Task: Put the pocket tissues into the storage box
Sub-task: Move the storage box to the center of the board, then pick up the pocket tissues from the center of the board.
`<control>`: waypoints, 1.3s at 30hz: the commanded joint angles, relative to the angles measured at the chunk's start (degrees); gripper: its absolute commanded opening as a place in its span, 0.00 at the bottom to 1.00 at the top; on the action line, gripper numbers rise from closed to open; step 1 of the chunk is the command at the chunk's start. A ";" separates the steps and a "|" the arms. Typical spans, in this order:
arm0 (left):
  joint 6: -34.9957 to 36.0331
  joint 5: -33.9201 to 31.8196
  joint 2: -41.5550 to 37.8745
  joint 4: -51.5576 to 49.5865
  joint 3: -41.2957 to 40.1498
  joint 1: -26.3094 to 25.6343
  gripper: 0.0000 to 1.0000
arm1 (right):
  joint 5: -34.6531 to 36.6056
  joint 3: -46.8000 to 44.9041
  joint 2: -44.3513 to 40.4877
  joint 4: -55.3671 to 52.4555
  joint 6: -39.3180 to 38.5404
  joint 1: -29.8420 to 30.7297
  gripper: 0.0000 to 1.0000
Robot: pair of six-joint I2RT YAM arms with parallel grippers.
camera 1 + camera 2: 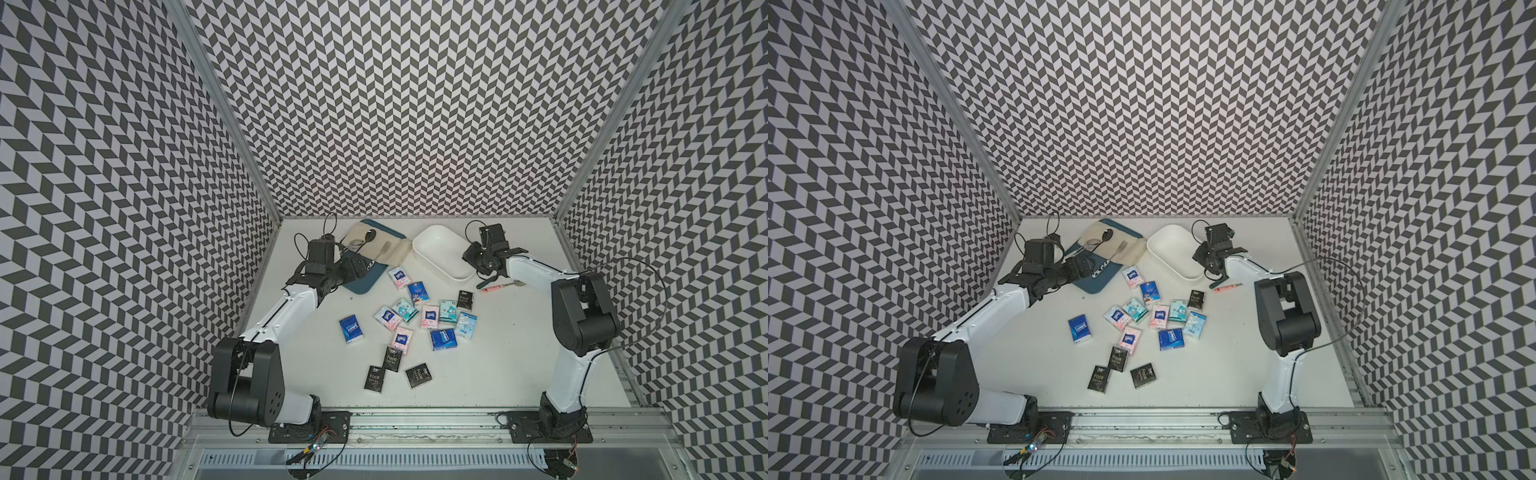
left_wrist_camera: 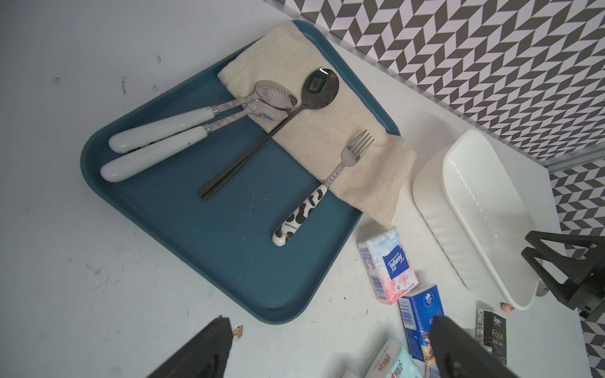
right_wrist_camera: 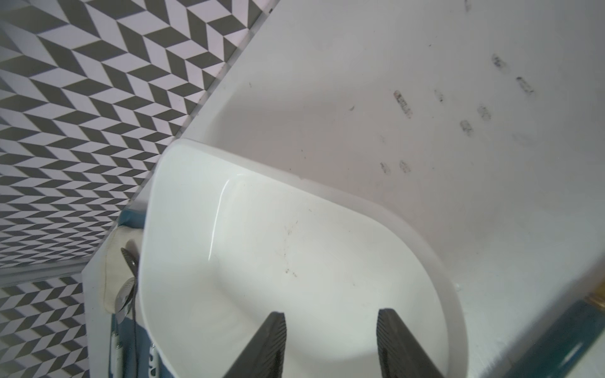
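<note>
Your tissue packets [image 1: 430, 316] lie flat, loose: blue, pink, teal, black "Face". Your left gripper [image 2: 330, 322] is wide; right gripper [image 3: 330, 314] narrower, jaws apart over the white box [image 1: 440, 249].

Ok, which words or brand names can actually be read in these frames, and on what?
"Tempo": pink-white flat plastic tissue packet.
"Face": black rectangular tissue packet, and black packets in both top views.
"LUCKYCOW", apparently: cow-patterned fork handle.
Unreadable: logo on the dark blue tissue packet, red characters on the teal packet, barcodes.
</note>
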 commanded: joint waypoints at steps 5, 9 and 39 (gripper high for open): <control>1.00 1.70 -0.40 -1.52 -0.05 0.10 1.00 | 8.71 -1.26 -3.81 -7.36 -4.15 0.14 0.51; 0.91 2.28 -0.50 -1.63 -0.30 0.10 1.00 | 8.95 -2.02 -5.43 -9.50 -7.82 -0.55 0.51; -4.78 11.57 5.09 2.87 -0.19 3.18 1.00 | -3.10 13.82 3.13 -19.81 -34.14 22.52 0.83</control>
